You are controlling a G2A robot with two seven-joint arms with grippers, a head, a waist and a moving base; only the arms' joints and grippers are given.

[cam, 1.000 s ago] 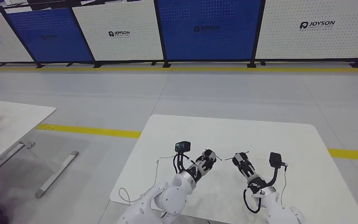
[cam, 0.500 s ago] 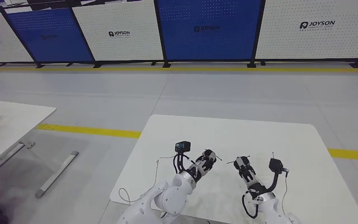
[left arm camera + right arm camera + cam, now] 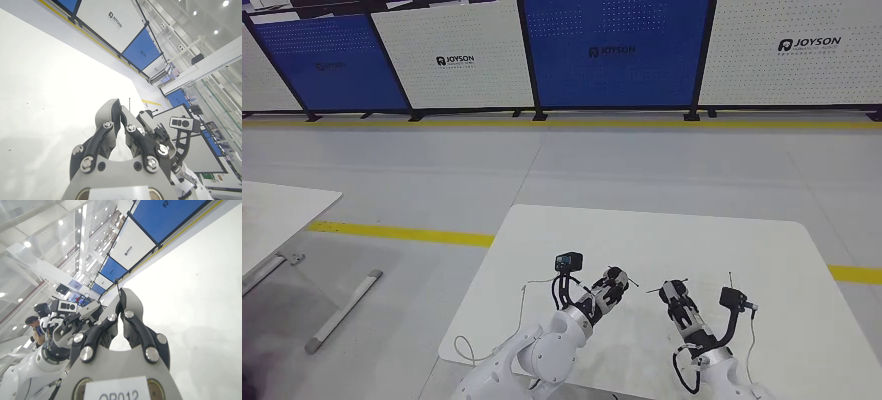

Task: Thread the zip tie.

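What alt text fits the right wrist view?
The right gripper is shut on a thin black zip tie, whose end pokes out beyond it, over the white table. The left gripper is close by.

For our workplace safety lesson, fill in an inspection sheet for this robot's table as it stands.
Surface: white rectangular table, a few dark specks.
Job's things: two thin black plastic zip ties, one standing out of each pincer.
Clutter: nothing seen.
Pincers: right pincer shut on one zip tie; left pincer shut on the other.
Cables: black cables at both wrists.
Surroundings: blue and white partition panels, yellow floor line, second white table.
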